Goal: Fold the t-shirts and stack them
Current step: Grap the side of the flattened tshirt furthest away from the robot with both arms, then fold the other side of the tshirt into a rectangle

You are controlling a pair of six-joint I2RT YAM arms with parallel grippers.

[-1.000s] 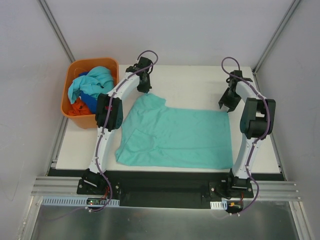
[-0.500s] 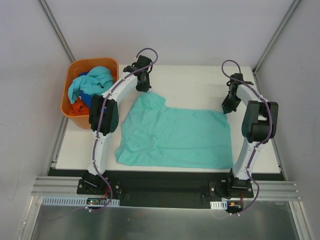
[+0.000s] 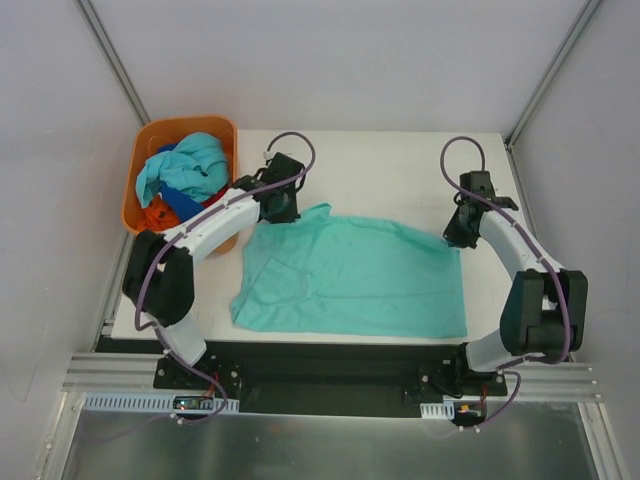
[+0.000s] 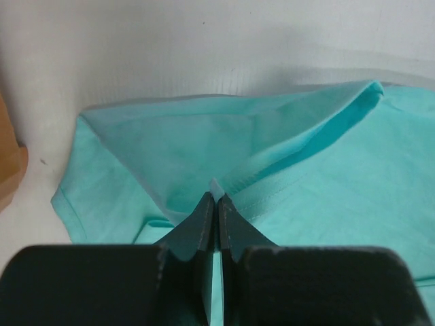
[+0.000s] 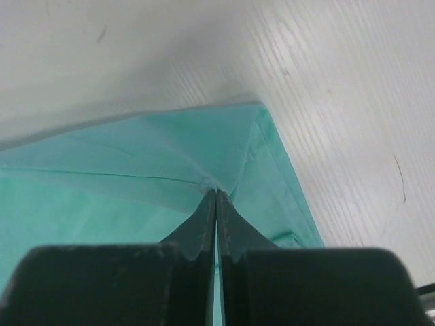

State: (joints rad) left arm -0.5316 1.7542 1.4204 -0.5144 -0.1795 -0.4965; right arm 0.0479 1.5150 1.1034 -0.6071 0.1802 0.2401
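Jaws of both arms were clenched on the far edge of the teal-green t-shirt (image 3: 350, 275), the left jaws near the orange basket (image 3: 128, 200), the right jaws well away from it, seemingly to carry that edge over in a fold. It lay spread on the surface (image 3: 380, 165) beside the basket; no writing showed.

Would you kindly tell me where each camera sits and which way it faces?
Top external: above and behind the robot, looking down on the table, teal t-shirt and orange basket; both arms show.
Left wrist: on the left arm, looking along the left gripper, shut on the shirt's edge.
Right wrist: on the right arm, looking along the right gripper, shut on a shirt corner.
All three share the teal t-shirt.
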